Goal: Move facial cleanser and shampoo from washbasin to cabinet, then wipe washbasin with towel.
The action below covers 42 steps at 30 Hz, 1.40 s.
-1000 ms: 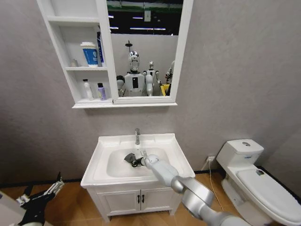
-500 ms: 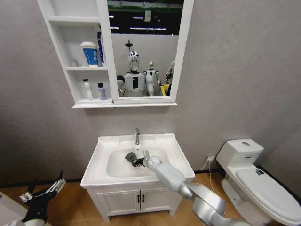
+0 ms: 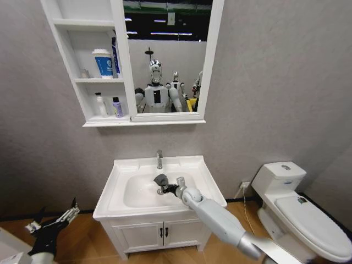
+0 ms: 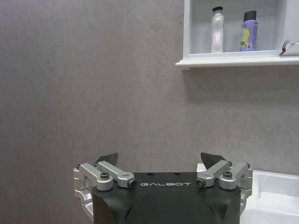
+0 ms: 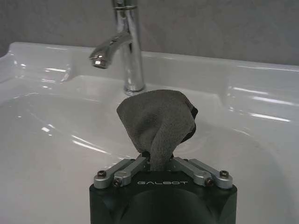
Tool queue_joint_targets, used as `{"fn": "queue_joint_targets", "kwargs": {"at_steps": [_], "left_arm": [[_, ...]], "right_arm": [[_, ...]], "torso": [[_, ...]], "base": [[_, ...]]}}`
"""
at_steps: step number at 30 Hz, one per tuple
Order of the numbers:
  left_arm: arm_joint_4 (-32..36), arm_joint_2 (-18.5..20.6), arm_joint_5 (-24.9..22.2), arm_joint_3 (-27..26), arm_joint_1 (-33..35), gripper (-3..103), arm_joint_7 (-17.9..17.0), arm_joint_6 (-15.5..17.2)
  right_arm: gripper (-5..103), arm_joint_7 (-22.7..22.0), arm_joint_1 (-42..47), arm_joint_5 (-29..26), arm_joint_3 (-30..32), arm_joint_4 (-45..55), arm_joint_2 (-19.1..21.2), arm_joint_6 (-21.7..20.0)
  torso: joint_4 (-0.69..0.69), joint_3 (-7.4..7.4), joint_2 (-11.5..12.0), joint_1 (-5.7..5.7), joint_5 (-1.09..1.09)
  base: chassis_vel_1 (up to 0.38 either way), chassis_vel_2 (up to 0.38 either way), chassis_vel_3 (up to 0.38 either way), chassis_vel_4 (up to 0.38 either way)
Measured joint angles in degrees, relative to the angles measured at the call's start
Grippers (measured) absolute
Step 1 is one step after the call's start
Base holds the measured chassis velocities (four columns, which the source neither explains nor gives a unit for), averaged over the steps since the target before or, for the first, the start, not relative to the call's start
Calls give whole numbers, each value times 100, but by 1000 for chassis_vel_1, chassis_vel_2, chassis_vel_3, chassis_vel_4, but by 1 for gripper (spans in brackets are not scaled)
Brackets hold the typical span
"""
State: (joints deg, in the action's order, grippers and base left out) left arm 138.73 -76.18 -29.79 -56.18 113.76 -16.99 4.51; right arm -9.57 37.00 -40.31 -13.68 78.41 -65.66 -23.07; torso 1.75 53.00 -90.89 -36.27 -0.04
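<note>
Clamped right gripper [image 5: 158, 164] pinches towel [image 5: 159, 121], held above washbasin [image 5: 42, 154].

Towel [image 5: 157, 123] matt grey cloth; washbasin [image 5: 261, 154] glossy white ceramic; tap [image 5: 125, 44] polished chrome.

Dark grey towel [image 5: 158, 121] bunched over the white washbasin [image 3: 124, 170], below the shelved cabinet [image 3: 82, 66].

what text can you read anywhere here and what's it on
"GALBOT": on the left gripper body.
"GALBOT": on the right gripper body, shut on the towel.
Purple bottle label: too small to read.
Blue-and-white tub print: too blurred to read.
</note>
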Motion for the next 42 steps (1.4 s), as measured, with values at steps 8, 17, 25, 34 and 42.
{"fn": "queue_joint_targets", "kwargs": {"at_steps": [8, 17, 25, 34, 42], "left_arm": [[48, 12, 58, 90, 28, 97, -19, 23], [131, -51, 125, 88, 116, 97, -18, 25], [132, -80, 158, 86, 134, 97, -10, 17], [96, -117, 176, 98, 129, 97, -6, 14], [102, -166, 183, 87, 144, 96, -6, 7]], "right_arm": [[6, -561, 246, 371, 488, 23, 208, 389], [6, -551, 167, 433, 805, -442, 228, 546], [6, -149, -57, 456, 1013, -1156, 153, 703], [9, 342, -409, 309, 1028, -1988, -19, 986], [35, 517, -478, 216, 1041, -2093, -98, 1112]], "torso": [[0, 0, 0, 0, 0], [-1, 0, 0, 0, 0], [0, 1, 0, 0, 0], [0, 0, 0, 0, -2], [-1, 1, 0, 0, 0]], "base": [[0, 0, 0, 0], [0, 0, 0, 0], [0, 0, 0, 0], [0, 0, 0, 0], [0, 0, 0, 0]]}}
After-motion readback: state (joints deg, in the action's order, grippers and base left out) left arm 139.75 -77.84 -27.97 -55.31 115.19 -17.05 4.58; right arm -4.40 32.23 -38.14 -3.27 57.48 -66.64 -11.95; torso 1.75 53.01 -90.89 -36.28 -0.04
